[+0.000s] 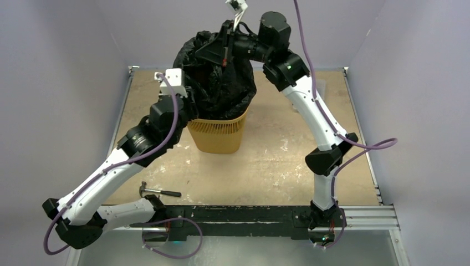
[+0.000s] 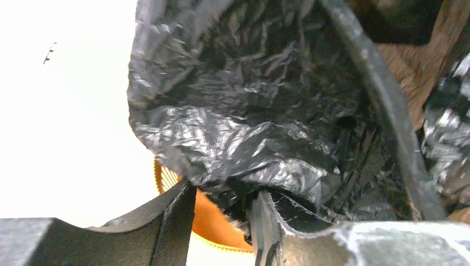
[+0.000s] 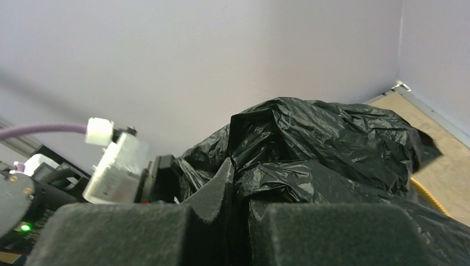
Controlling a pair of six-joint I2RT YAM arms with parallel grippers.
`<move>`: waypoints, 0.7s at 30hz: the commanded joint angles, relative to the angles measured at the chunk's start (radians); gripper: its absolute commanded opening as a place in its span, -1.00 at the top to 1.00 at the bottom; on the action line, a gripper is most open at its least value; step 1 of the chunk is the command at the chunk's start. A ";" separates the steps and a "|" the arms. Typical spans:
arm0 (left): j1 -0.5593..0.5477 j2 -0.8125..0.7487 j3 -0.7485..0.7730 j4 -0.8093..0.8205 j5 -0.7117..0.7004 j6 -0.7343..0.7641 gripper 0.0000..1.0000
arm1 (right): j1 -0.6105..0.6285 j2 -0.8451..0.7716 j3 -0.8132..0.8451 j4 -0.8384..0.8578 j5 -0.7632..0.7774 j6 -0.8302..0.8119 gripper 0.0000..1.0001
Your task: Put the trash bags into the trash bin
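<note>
bag: trash bag (image 1: 221, 91), glossy black and wrinkled, sits in the mouth of the trash bin (image 1: 217, 137) and balloons well above the rim, more out than in.
bin: orange mesh, upright, middle of the table (image 1: 277, 166), toward the far edge.
right gripper (image 3: 237, 191): jaws nearly closed, pinching a fold of film at the top of the bag, high over the bin.
left gripper (image 2: 221, 208): at the bin's left rim, jaws partly apart, a bag fold and the orange rim showing in the gap; gripping nothing, as far as i can see.
risk: one pinch on thin film. a hard pull could tear it or let it slip, and a lift might drag the whole bag out or tip the light bin.
second risk: the left jaws could snag the mesh or nudge the bin sideways.
near edge: hammer (image 1: 159, 192), well apart, out of play.
</note>
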 commanded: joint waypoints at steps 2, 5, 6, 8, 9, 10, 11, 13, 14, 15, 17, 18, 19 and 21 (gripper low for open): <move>0.004 -0.089 0.005 0.001 -0.063 -0.031 0.12 | 0.047 0.010 0.064 0.031 0.012 0.003 0.81; 0.005 -0.130 -0.001 -0.002 -0.086 -0.034 -0.03 | 0.054 0.025 0.055 0.090 -0.078 0.065 0.81; 0.005 -0.144 -0.004 -0.001 -0.097 -0.034 -0.10 | 0.070 0.030 0.070 0.157 -0.145 0.120 0.81; 0.004 -0.166 -0.007 0.002 -0.120 -0.032 -0.21 | 0.096 0.038 0.148 0.211 -0.190 0.146 0.77; 0.005 -0.174 -0.005 0.004 -0.130 -0.032 -0.23 | 0.094 0.029 0.162 0.213 -0.189 0.145 0.75; 0.005 -0.182 -0.001 0.000 -0.136 -0.032 -0.25 | 0.083 0.007 0.139 0.221 -0.179 0.143 0.75; 0.005 -0.191 0.000 -0.001 -0.138 -0.032 -0.27 | 0.071 -0.019 0.085 0.254 -0.180 0.157 0.75; 0.004 -0.207 -0.004 0.002 -0.144 -0.032 -0.28 | 0.061 -0.064 -0.038 0.304 -0.177 0.153 0.75; 0.005 -0.214 -0.008 0.003 -0.148 -0.032 -0.29 | 0.062 -0.074 -0.100 0.281 -0.149 0.125 0.75; 0.005 -0.219 -0.011 0.006 -0.151 -0.032 -0.30 | 0.062 -0.079 -0.138 0.237 -0.103 0.097 0.77; 0.005 -0.223 -0.013 0.005 -0.155 -0.031 -0.34 | 0.061 -0.088 -0.209 0.171 -0.017 0.040 0.79; 0.004 -0.224 -0.015 0.005 -0.155 -0.031 -0.37 | 0.061 -0.089 -0.237 0.162 -0.010 0.031 0.79; 0.005 -0.224 -0.021 0.009 -0.150 -0.032 -0.40 | 0.061 -0.085 -0.244 0.147 0.013 0.022 0.80; 0.005 -0.222 -0.033 0.020 -0.143 -0.030 -0.49 | 0.061 -0.063 -0.225 0.102 0.075 0.002 0.80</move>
